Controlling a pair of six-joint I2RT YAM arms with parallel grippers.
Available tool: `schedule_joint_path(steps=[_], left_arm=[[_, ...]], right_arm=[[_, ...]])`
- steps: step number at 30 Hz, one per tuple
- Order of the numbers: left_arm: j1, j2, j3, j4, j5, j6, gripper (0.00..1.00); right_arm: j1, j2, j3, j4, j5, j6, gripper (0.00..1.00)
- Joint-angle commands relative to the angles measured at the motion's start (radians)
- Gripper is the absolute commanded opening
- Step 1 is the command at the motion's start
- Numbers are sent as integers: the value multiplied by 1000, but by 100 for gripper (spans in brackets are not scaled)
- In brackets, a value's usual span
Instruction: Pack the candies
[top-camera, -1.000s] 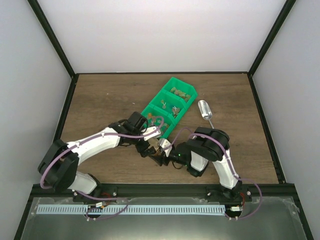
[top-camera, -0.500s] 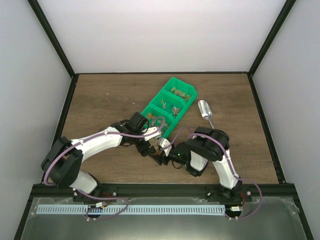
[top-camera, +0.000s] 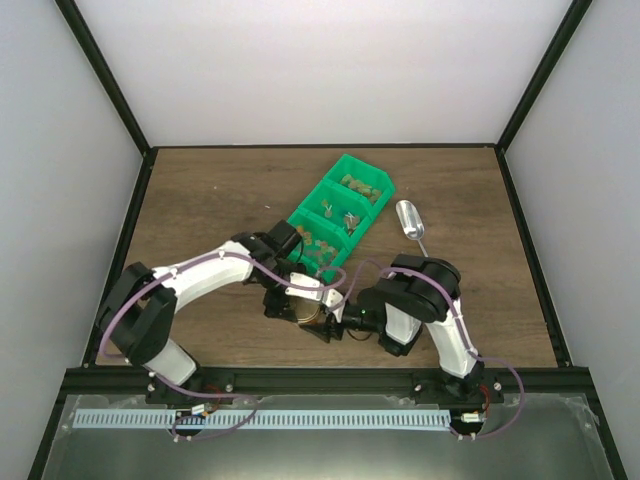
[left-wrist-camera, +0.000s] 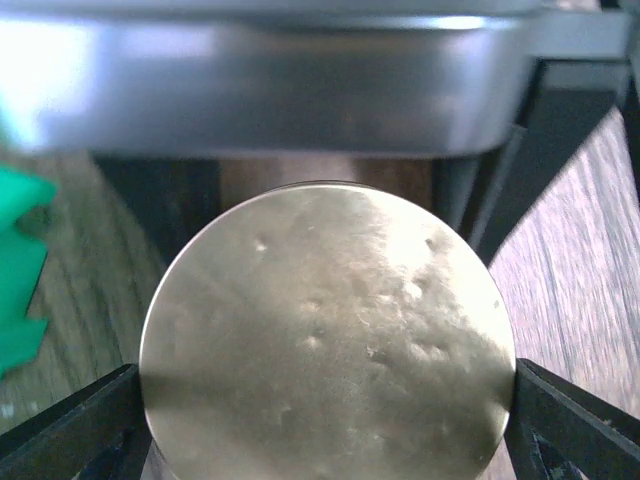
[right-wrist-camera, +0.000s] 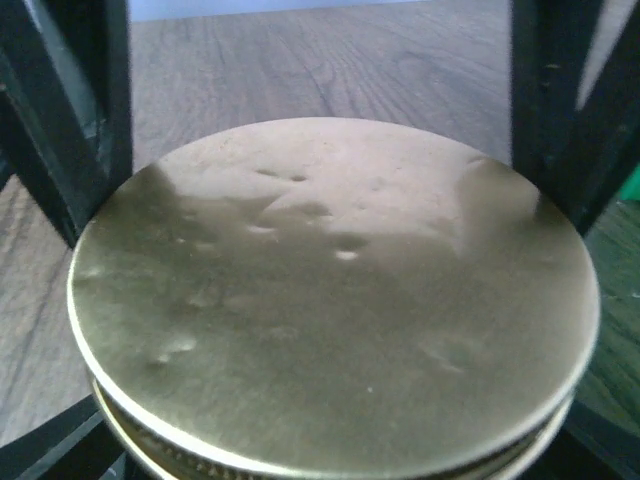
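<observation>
A tan round lid (top-camera: 311, 311) sits on top of the clear jar, whose threaded rim shows under it in the right wrist view (right-wrist-camera: 330, 466). My left gripper (top-camera: 296, 301) is opening around the lid (left-wrist-camera: 325, 350), with a finger at each edge (left-wrist-camera: 70, 430). My right gripper (top-camera: 336, 322) is shut on the jar just below the lid (right-wrist-camera: 330, 300), and its fingers (right-wrist-camera: 45, 450) show at the bottom corners. Small wrapped candies (top-camera: 345, 215) lie in the compartments of the green bin (top-camera: 372, 208). The inside of the jar is hidden.
A metal scoop (top-camera: 410, 221) lies on the wooden table right of the bin. The bin stands diagonally just behind both grippers. The black frame rail (top-camera: 320, 378) runs along the near edge.
My left gripper has moved slightly toward the near edge, bringing the tan lid over the jar held by the right gripper. The right arm has barely moved.
</observation>
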Motion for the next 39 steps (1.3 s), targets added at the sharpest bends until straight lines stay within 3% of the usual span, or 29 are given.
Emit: schedule_joint_path(steps=[1, 6, 11, 14, 18, 22, 30, 39], left_arm=[[-3, 83, 109, -103, -14, 438, 94], [6, 132, 199, -128, -25, 357, 100], [80, 60, 181, -165, 84, 194, 100], [97, -21, 117, -108, 95, 35, 100], [91, -114, -6, 92, 98, -289, 100], [71, -128, -62, 207, 20, -498, 100], [59, -76, -71, 267, -25, -634, 100], [31, -44, -90, 284, -52, -659, 100]], right_arm=[[12, -21, -36, -7, -187, -2, 62], [12, -28, -32, -33, -127, 13, 62], [12, -22, -14, -56, -35, 35, 62], [13, -8, 1, -59, 51, 51, 62], [13, 13, 27, -60, 150, 64, 63], [12, 27, 49, -73, 216, 72, 66], [13, 33, 65, -127, 262, 97, 65], [12, 37, 87, -160, 289, 109, 65]])
